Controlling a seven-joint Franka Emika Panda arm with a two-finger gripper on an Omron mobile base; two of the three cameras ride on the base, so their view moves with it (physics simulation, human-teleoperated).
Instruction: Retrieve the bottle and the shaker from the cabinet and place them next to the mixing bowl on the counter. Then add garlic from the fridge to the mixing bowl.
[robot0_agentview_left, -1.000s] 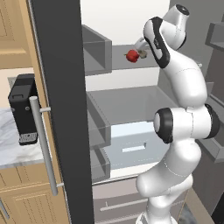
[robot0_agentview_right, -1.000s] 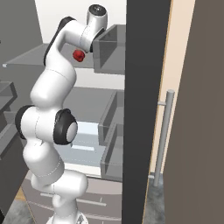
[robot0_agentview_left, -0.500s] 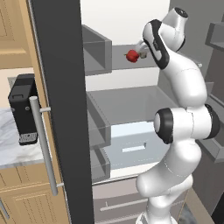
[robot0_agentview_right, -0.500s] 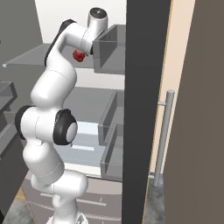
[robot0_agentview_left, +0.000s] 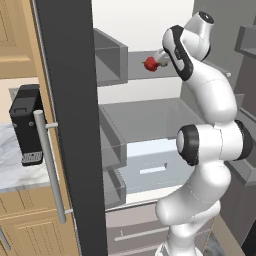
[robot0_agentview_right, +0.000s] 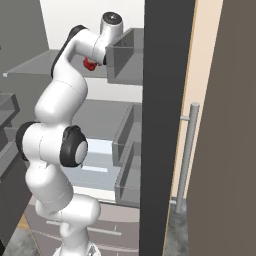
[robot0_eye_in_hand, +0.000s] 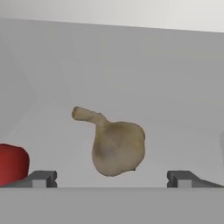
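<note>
Inside fridge (robot0_agentview_left: 150, 115): garlic (robot0_eye_in_hand: 116, 148), red fruit (robot0_eye_in_hand: 12, 164).

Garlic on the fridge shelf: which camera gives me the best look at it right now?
The hand view. The garlic lies centred on the grey shelf ahead of the open gripper, stem up-left, with a red item beside it. In the right base view the arm blocks the bulb; I can make out the red item there, not the garlic. The left base view shows only part of the garlic.

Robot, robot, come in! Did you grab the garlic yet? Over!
Gripper open, empty, inside the fridge. Garlic lying on the shelf dead ahead between the fingertips, not yet gripped. Red thing off to one side, not blocking.
</note>
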